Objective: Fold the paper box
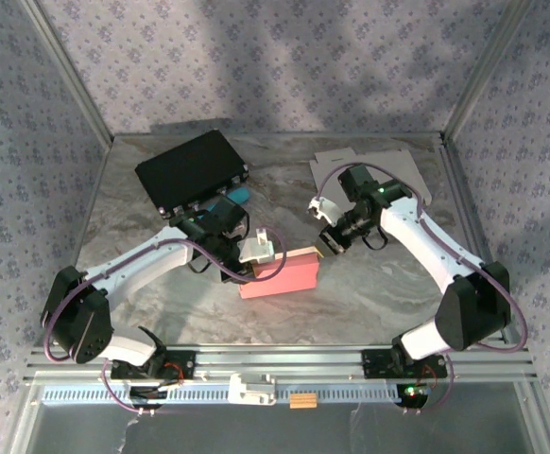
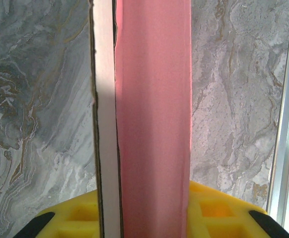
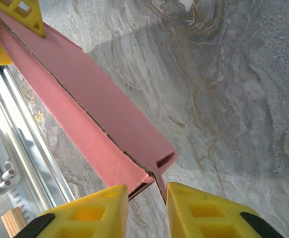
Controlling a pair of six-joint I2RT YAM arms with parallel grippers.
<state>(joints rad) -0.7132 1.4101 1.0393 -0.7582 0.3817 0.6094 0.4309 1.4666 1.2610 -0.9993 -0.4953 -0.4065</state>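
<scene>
The pink paper box [image 1: 280, 274] lies folded into a long bar on the marble table, just front of centre. My left gripper [image 1: 256, 253] is shut on its left end. In the left wrist view the box [image 2: 152, 99] runs straight up from between the yellow fingers [image 2: 70, 220], a white cardboard edge along its left side. My right gripper [image 1: 332, 241] hovers at the box's right end. It stands open, and a small end flap [image 3: 159, 181] of the box [image 3: 85, 104] pokes into the gap between its yellow fingers [image 3: 209, 213] without being pinched.
A black case [image 1: 192, 170] with a teal thing [image 1: 234, 195] beside it sits at the back left. A flat grey cardboard sheet [image 1: 393, 165] lies at the back right. The front aluminium rail [image 1: 284, 364] carries a white clip [image 1: 254, 388] and a wooden block [image 1: 303, 401].
</scene>
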